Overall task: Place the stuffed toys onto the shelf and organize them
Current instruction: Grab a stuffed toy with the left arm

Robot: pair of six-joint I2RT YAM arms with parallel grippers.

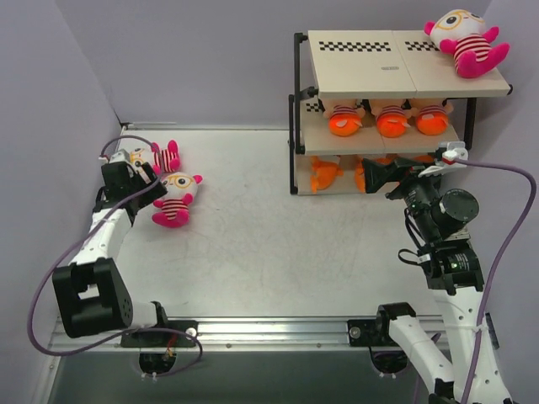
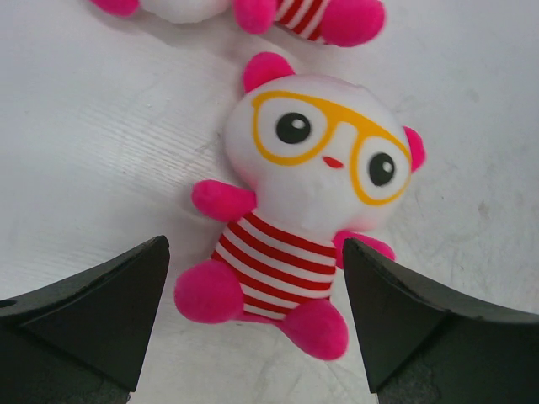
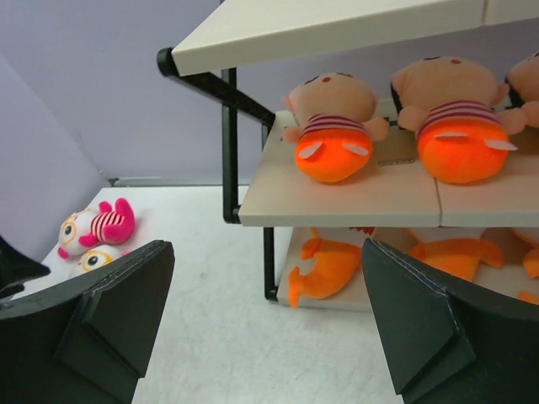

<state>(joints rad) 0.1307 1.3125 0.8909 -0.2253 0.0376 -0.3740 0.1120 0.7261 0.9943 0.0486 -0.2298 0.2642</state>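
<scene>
The shelf [image 1: 383, 63] is nearly sorted, one kind of toy to each board. On its top board a single pink glasses toy [image 1: 466, 42] lies at the right end, which leaves room beside it for two more of its kind. Three striped dolls [image 1: 392, 118] sit in a row on the middle board with their orange feet to the front. The orange sharks [image 3: 324, 268] lie on the bottom board, partly hidden by the board above.

Two toys are not yet on the shelf. Both are glasses toys lying on the counter [image 1: 269, 252], well to the left of the shelf. One of them, the face-up toy [image 2: 312, 202], lies on its back with the left claw [image 2: 255, 252] hanging right over it. The jaws are spread wide on either side of its striped body and grip nothing, which reads as a line-up for a pinch across the soft torso. The second toy [image 1: 164, 156] lies just beyond the first, a little farther from the shelf.

The right claw [image 3: 268, 252] is just in front of the shelf's lower boards, fully spread and empty. It is still moving there, close to where the last toys must go. Both toys lie far from the shelf on the left arm's side, so a long carry or a handover seems likely
</scene>
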